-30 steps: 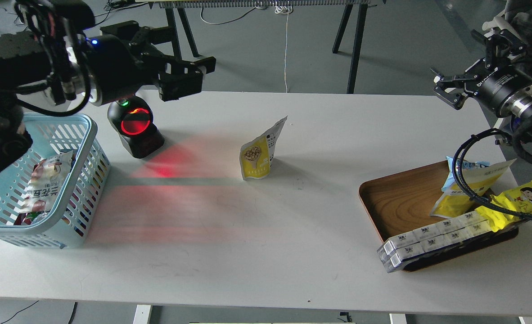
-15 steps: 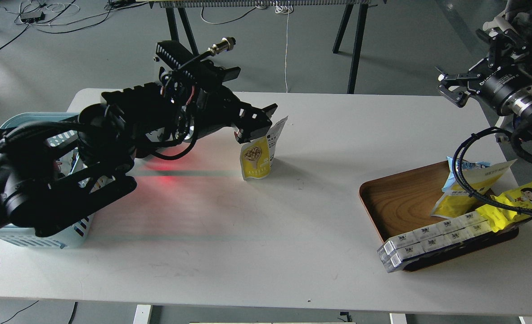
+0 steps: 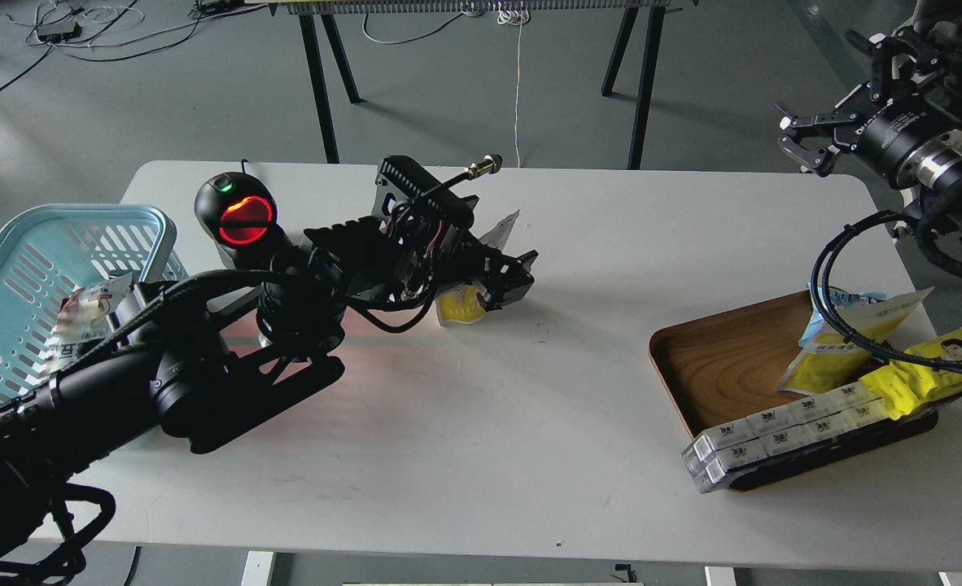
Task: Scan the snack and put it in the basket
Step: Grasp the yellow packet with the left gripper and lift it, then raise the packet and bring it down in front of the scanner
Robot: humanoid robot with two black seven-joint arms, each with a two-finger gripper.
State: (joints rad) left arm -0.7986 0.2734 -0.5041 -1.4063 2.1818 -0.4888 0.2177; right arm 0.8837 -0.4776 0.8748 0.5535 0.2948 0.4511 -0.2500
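A: Starting at the left edge, what sits there?

B: The basket [image 3: 17, 244] stands at the table's left end, one packet already lying inside. It is near the scanner, probably so a scanned item has a short path into it.

A: Next item rightward?

B: The scanner [image 3: 241, 218], window glowing red, facing the middle of the table [image 3: 481, 423]. Red light spills on the surface in front of it.

A: Where is the snack?

B: The snack [image 3: 458, 304] stands on the table just right of the scanner, mostly hidden behind the left gripper [image 3: 504, 281]. Only its yellow lower part and a white top corner show.

A: Finger state, left?

B: Dark and end-on at the pouch; whether they clamp it cannot be told.

A: And the right side?

B: A wooden tray [image 3: 717, 358] holds the other goods. The right gripper [image 3: 806, 142] hangs above the table's far right corner, fingers spread, holding nothing, likely parked clear of the working arm.
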